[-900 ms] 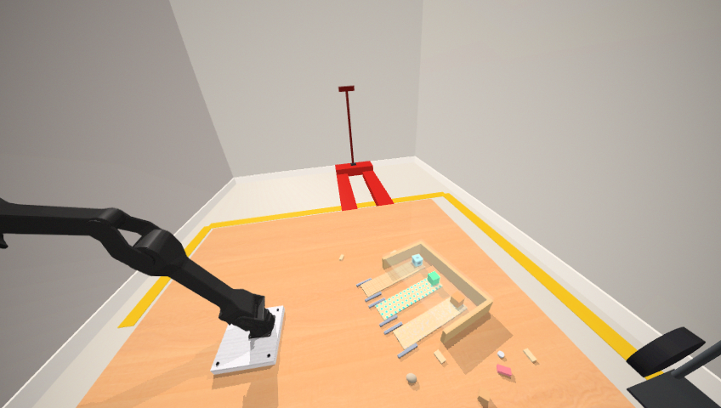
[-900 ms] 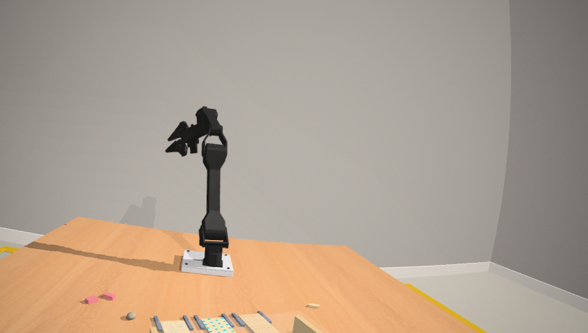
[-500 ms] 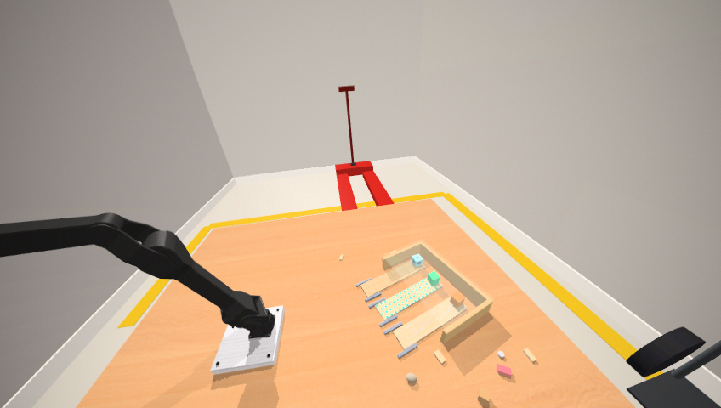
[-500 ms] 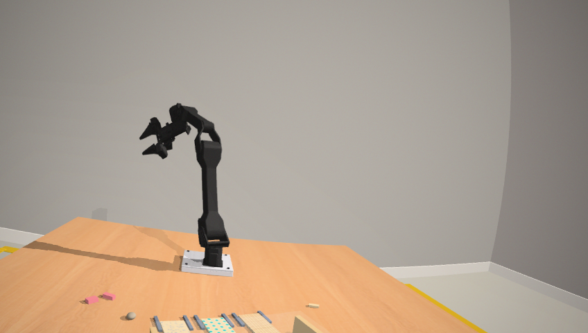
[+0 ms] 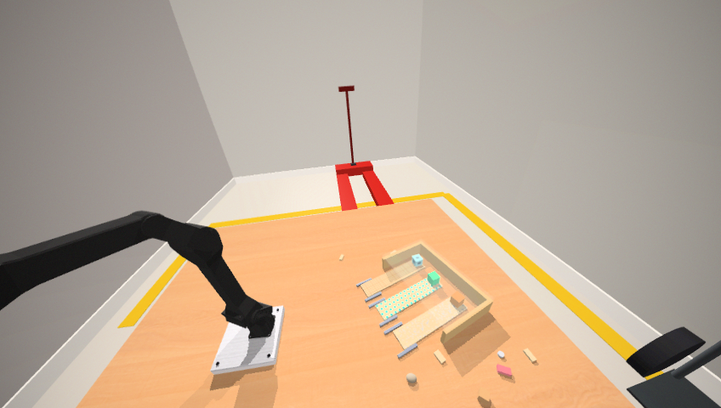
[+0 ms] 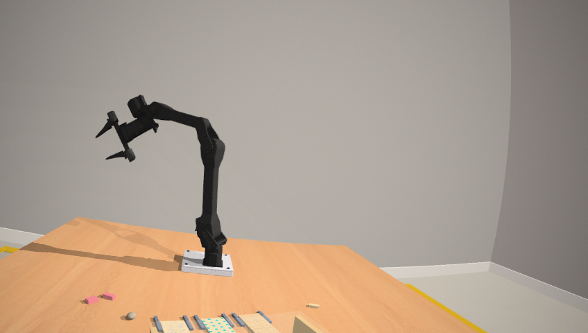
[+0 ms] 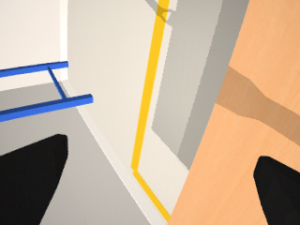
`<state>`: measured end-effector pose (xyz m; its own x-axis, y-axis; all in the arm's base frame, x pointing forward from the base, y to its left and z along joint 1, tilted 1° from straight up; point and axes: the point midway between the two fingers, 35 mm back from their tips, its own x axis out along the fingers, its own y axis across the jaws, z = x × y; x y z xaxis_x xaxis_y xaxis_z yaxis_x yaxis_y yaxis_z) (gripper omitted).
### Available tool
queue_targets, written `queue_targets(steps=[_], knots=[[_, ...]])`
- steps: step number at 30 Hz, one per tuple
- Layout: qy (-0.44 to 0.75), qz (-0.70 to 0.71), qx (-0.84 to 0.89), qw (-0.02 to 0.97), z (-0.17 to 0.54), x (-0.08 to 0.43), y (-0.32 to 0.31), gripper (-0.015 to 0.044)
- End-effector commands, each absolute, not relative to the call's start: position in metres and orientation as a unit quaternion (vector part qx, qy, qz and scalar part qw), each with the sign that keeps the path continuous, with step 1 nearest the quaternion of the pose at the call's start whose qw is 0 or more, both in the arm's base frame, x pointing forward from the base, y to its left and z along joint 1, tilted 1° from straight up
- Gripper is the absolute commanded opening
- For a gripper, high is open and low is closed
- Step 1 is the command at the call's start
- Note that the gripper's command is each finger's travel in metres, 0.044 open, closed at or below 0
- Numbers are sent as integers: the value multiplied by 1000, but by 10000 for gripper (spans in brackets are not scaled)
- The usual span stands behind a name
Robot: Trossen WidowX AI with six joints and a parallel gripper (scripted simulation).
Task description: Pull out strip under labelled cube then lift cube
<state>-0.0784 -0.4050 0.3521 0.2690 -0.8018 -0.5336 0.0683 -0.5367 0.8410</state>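
Note:
A light blue cube (image 5: pixel 417 260) with a dark mark on its face stands at the far end of a tan gridded strip (image 5: pixel 379 286) (image 6: pixel 258 323). A green cube (image 5: pixel 433 278) is at the far end of a teal-dotted strip (image 5: pixel 407 299) (image 6: pixel 218 325). An orange-brown cube (image 5: pixel 457 299) is at the far end of a pale patterned strip (image 5: pixel 423 324) (image 6: pixel 175 327). No cube shows in the exterior view or wrist views. My gripper (image 6: pixel 101 147) (image 7: pixel 165 157) is open and empty, high up and far from the strips; it is outside the top view.
A low wooden wall (image 5: pixel 455 273) surrounds the cube ends of the strips. Grey-blue rails (image 5: pixel 407 350) flank the strips' near ends. Loose on the table are a grey pebble (image 5: pixel 411 377) (image 6: pixel 130 316), pink blocks (image 5: pixel 503 370) (image 6: pixel 91 300) and small tan blocks (image 5: pixel 439 356) (image 6: pixel 313 305).

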Motion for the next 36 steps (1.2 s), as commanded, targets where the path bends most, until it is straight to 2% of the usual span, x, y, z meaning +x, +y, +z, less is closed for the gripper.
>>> queue_targets(steps=[1,10,20,28,36], knots=[[-203,-543,668,467,347,-21,-405,400],[-20,-492,588,642,325,125,-366,400],[151,-365,434,810,293,253,-263,400],[244,-220,271,905,262,310,-149,400],[285,-53,88,953,229,321,-31,400]])
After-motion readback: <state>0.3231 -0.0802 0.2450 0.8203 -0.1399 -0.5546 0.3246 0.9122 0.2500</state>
